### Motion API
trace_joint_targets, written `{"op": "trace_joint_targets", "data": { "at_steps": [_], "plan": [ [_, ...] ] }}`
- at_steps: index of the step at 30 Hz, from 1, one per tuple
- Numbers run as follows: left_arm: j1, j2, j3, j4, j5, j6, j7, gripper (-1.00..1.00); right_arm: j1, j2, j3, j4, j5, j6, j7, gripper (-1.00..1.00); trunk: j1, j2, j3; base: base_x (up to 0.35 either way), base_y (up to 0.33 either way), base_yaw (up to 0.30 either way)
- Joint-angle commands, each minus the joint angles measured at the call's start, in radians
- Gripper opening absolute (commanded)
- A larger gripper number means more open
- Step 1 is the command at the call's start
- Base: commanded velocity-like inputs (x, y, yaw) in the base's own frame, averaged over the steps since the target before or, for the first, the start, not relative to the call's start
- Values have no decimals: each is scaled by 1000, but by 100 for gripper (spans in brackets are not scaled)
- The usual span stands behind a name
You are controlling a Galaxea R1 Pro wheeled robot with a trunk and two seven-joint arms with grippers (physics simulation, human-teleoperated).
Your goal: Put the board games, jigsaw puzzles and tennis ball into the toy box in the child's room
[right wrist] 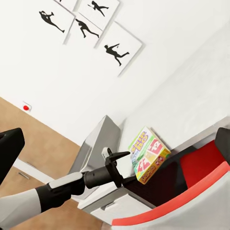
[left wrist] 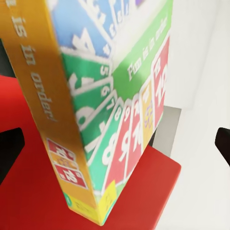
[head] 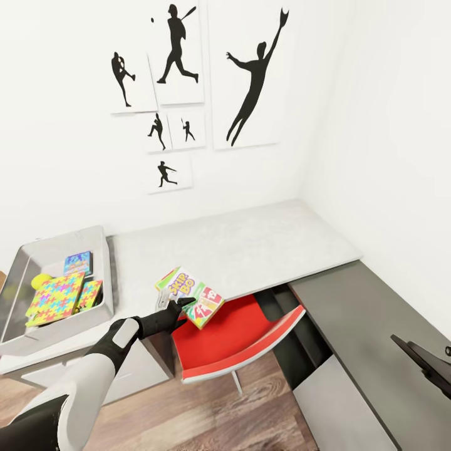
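The left tool [head: 172,307] is open beside the green-red-yellow board game [head: 191,296] at the tabletop's [head: 250,244] near edge, over a red chair [head: 232,341]. 2 jigsaw puzzles [head: 59,295] lie inside the toy box [head: 106,275] far left. Apparently open, the right tool [head: 432,363] holds nothing.

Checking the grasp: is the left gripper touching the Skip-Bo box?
Not touching: the left wrist view shows the left gripper fingers wide open, clear of the Skip-Bo box edge.
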State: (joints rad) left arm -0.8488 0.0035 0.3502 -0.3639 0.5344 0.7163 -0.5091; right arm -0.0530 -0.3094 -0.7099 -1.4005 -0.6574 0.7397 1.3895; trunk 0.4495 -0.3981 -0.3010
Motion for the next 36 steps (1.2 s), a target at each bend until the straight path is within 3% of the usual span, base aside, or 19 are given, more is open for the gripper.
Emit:
{"op": "trace_joint_targets", "data": {
  "at_steps": [1,36],
  "plan": [
    [-1,0,6,0,-1,6,-2,100,-1,-1,0,0,-2,9,1,100,0,-2,-3,0,0,0],
    [-1,-1,6,0,-1,6,-2,100,-1,-1,0,0,-2,10,0,100,0,-2,-49,1,0,0]
  ]
}}
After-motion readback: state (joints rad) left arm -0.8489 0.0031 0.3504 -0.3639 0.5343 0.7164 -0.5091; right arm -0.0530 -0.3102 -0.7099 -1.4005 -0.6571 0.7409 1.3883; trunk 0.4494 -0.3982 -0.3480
